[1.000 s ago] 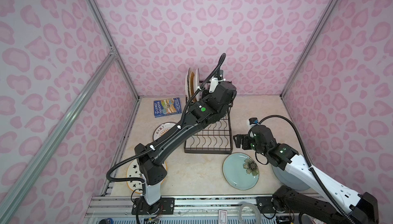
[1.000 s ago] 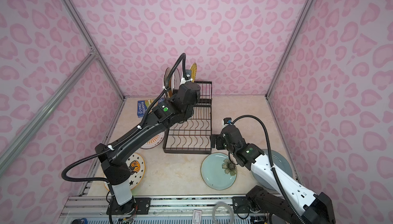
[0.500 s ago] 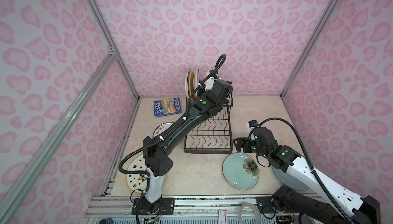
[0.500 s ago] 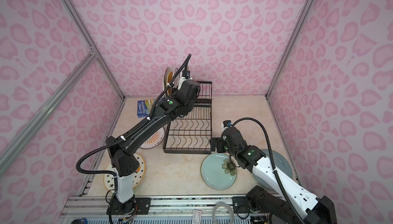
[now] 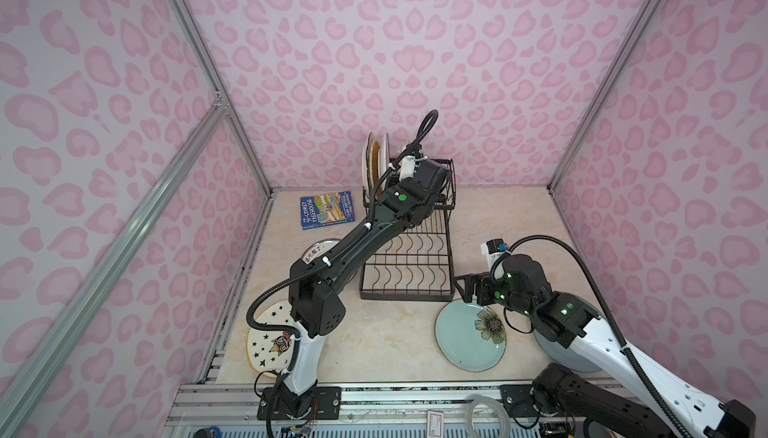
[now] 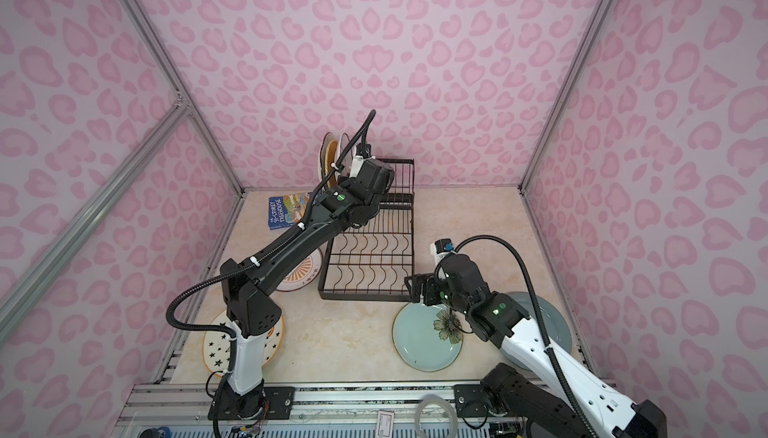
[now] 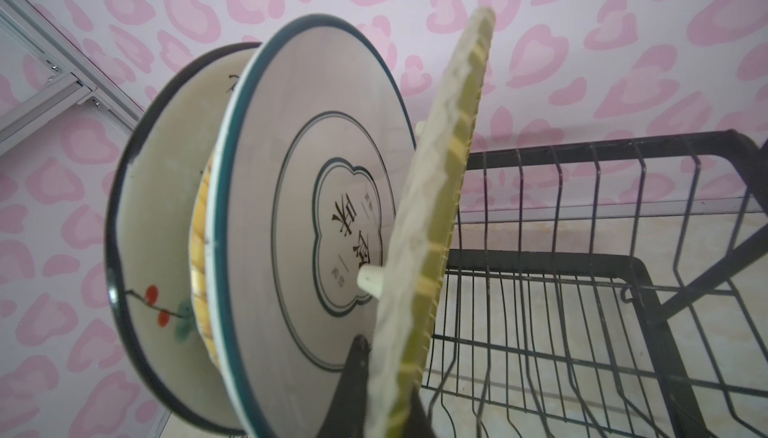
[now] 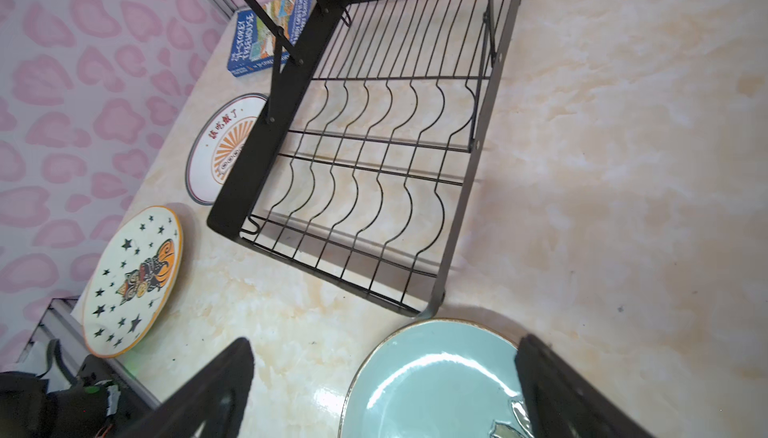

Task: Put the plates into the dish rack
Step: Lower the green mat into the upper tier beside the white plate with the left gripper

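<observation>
- The left gripper point(image 7: 386, 394) is clamped on the lower edge of a round yellow woven plate point(image 7: 436, 207). It holds the plate upright over the raised basket at the 12 o'clock end of the black wire two-tier dish rack point(image 5: 403, 296).
- The coming move turns on one relation: the held plate stands edge-on, its face parallel to a white round plate with a teal rim point(image 7: 299, 207) that stands just beside it on the 9 o'clock side. Whether its bottom rim sits in a slot is hidden.
- Beyond the white plate stand a second yellow woven plate point(image 7: 199, 224) and a cream plate with a dark rim and red berries point(image 7: 153, 207).
- The right gripper point(image 8: 384, 373) is spread wide and empty, well above a flat teal round plate with a flower point(image 5: 457, 340).
- The right arm is the nearer one to the teal plate, and the rack's lower tray lies at 11 o'clock from it.
</observation>
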### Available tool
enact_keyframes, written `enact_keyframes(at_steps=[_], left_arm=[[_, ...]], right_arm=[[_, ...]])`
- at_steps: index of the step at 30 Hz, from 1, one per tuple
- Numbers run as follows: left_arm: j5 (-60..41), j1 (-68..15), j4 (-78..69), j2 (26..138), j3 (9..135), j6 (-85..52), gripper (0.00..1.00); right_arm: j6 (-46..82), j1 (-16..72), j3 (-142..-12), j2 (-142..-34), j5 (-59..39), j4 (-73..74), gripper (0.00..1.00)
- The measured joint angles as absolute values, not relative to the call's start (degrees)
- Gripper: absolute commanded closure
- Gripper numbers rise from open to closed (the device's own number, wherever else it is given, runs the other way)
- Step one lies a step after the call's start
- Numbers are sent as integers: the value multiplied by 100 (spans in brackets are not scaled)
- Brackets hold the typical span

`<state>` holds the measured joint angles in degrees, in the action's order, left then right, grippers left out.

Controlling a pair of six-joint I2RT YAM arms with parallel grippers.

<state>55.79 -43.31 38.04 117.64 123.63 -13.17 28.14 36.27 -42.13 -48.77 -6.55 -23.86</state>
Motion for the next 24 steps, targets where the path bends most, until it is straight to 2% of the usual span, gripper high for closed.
enact_keyframes(at_steps=[7,24], left_arm=[[5570,-4303,3959,11828,12468,-1581,97],[5769,-4362,4370,11939,12978,-2104,97]], right_arm=[[2832,3627,-4145,-4338,-899,-2344,2],[2880,3629,-4060,-4233,-1052,-2346,2]])
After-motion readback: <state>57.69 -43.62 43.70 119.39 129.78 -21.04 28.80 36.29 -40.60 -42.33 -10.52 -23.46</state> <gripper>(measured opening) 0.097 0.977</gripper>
